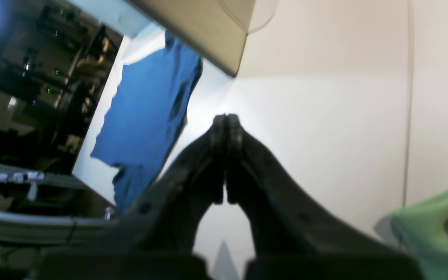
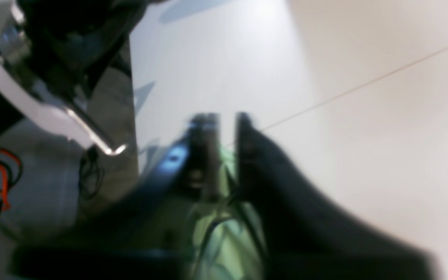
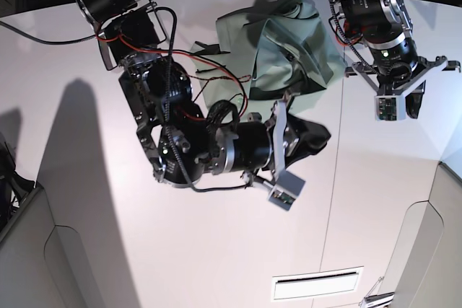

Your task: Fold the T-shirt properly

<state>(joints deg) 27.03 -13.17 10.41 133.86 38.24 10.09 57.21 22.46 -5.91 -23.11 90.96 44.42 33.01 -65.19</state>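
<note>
White table (image 3: 86, 250) under bright light, shadowed.

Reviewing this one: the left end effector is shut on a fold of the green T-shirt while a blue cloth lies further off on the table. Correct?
Not quite. The left wrist view shows the left end effector shut on nothing; the T-shirt lies off to its side. The blue cloth is right.

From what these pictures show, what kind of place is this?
Probably a robotics lab or test room. Two robot arms with cameras work over a plain white table where a green T-shirt lies crumpled. A blue shirt lies further off, and dark equipment racks with small lights stand behind.
</note>
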